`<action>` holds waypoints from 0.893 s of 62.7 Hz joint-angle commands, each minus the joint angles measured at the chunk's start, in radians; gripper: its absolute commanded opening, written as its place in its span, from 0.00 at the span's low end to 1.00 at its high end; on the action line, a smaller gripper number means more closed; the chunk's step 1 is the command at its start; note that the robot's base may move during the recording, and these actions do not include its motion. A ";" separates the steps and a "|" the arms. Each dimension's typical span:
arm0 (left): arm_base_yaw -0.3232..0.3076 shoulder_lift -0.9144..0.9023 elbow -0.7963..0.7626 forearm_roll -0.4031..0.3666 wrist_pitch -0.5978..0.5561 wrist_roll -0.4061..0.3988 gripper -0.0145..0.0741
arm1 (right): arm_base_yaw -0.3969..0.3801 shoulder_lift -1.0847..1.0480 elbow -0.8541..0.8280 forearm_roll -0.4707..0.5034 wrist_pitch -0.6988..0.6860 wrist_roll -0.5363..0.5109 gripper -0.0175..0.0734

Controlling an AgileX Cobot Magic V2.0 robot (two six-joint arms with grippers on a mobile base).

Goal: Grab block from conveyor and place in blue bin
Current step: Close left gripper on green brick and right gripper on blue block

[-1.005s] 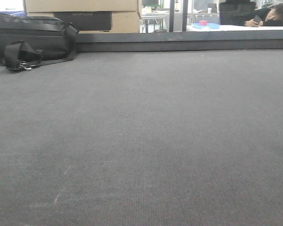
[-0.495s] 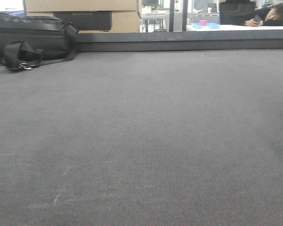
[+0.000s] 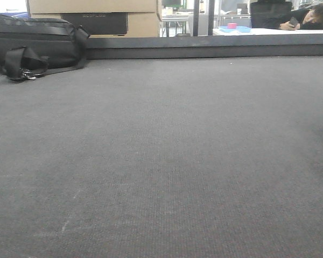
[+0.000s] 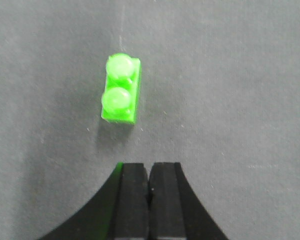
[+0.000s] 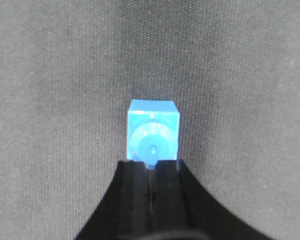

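The conveyor (image 3: 161,150) is a broad dark grey woven surface with a raised dark rim (image 3: 204,52) at the back. In the left wrist view a bright green two-stud block (image 4: 120,95) lies on it, a little ahead and left of my left gripper (image 4: 150,167), which is shut and empty. In the right wrist view a blue one-stud block (image 5: 153,134) lies on the conveyor (image 5: 50,100) just beyond my right gripper (image 5: 151,165). Its jaws are pressed together with nothing between them, and the tips overlap the block's near edge. Neither gripper shows in the front view.
A black bag (image 3: 35,45) lies at the conveyor's back left, with cardboard boxes (image 3: 94,16) behind it. Far back on a white table is a shallow blue tray (image 3: 234,29) with a pink thing in it; I cannot tell whether it is the bin. A person (image 3: 307,19) leans there.
The front view is nearly the same. The person at the back has shifted slightly and a faint shadow now darkens the conveyor's right edge.
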 commanded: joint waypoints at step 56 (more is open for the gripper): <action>0.001 -0.001 0.016 -0.058 -0.001 -0.006 0.04 | -0.004 0.097 0.165 -0.015 -0.293 0.009 0.53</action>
